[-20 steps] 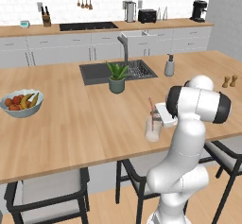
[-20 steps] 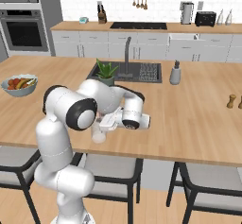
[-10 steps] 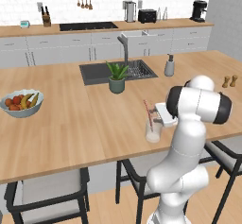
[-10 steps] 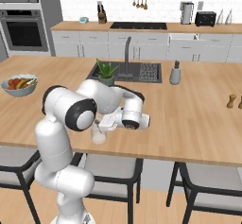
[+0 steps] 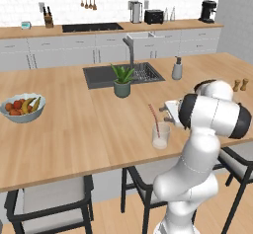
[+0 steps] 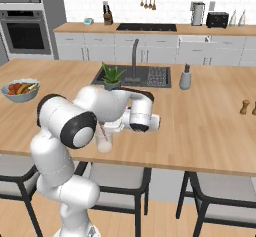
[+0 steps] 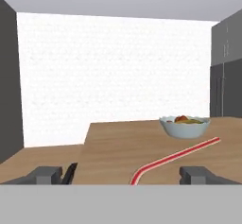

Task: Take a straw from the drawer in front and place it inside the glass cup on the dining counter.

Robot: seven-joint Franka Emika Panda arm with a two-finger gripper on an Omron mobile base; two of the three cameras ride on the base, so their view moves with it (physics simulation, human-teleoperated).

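From my hand cam the gripper (image 7: 121, 173) has its two dark fingertips (image 7: 45, 173) spread wide, one at each lower corner, and nothing is pinched between them. The straw (image 7: 175, 156) runs through the gap, slanting up toward 2 o'clock, and touches neither tip; its lower end is cut off by the bottom of the view, so I can't see where it lands from here.

The left base view sorts that out: the straw (image 5: 154, 120) stands tilted in the glass cup (image 5: 160, 136), leaning toward 11 o'clock, with the hand just beside it at 3 o'clock. The cup sits near the front edge of the dining counter (image 5: 74, 124).

From the right base view the arm's big elbow blocks only the top of the straw; I can see most of the cup (image 6: 104, 142) and the lower part of the red straw.

Further out, a fruit bowl (image 5: 22, 107) sits at the counter's left side, and a potted plant (image 5: 121, 80) stands by the sink (image 5: 101, 75).
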